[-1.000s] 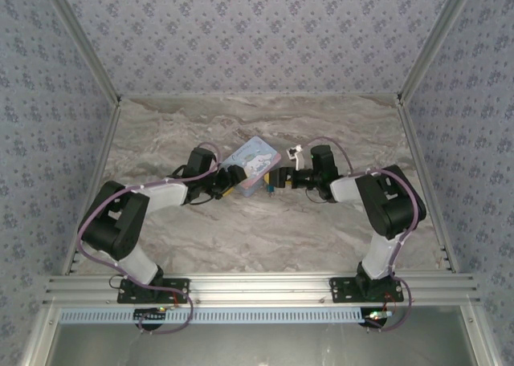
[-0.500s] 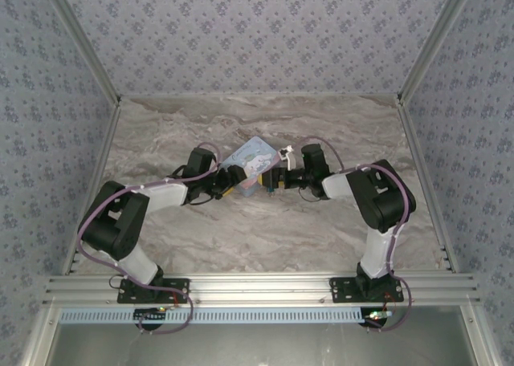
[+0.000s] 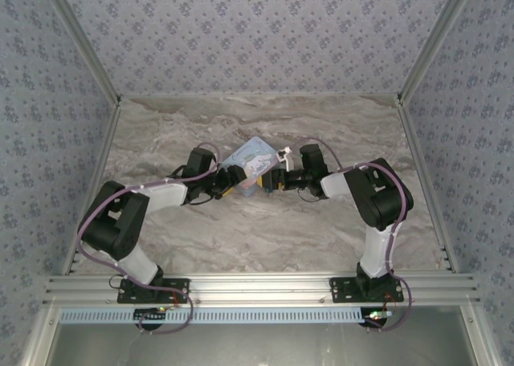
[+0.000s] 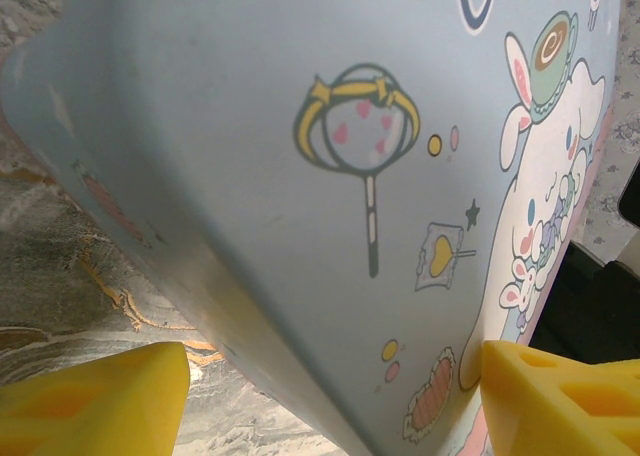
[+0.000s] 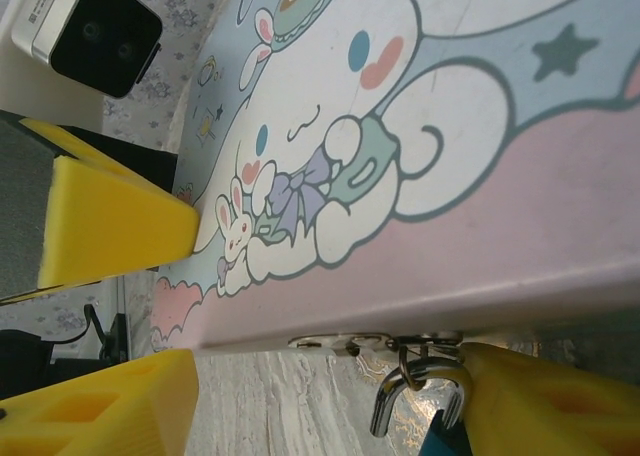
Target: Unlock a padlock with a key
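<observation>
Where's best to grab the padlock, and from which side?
Likely the padlock's teal body, not the thin shackle threaded through the tin's hasp. Come in from the tin's hasp edge: the padlock hangs outside that edge.

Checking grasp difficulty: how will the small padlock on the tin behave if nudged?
The padlock is looped by its thin shackle through the hasp on the tin, so it will probably swing rather than hold still. Its shiny shackle looks slippery.

1 high overview; 2 wrist close-ups, seemingly of 1 tin (image 4: 300, 176)
</observation>
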{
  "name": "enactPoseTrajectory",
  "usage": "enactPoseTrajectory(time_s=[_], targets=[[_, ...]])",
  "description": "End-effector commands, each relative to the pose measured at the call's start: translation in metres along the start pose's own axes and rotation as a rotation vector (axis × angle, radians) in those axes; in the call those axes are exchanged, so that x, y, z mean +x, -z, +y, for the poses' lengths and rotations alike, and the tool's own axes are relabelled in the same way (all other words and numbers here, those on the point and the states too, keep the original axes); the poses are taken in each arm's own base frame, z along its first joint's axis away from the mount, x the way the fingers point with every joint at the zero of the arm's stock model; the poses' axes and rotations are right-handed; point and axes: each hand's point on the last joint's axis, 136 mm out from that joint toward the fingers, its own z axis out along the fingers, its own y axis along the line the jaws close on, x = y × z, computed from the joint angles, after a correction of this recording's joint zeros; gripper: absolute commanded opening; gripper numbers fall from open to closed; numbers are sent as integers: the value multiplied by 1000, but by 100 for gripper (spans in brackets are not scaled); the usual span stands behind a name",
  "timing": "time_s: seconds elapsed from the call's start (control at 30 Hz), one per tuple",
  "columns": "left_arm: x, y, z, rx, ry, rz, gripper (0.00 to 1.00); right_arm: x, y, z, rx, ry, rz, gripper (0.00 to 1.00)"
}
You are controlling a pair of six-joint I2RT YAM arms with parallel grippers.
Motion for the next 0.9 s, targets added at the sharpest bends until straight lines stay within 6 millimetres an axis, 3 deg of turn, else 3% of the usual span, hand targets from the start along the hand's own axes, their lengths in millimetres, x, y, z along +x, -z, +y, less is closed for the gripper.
enactPoseTrajectory(time_s=[0.0,0.87], targets=[[18,1,37,-118,48,54,74,6,1,0,-20,-13,6,67],[18,2,39,-123,51,57,74,6,14,-4,-9,-13,-25,37]])
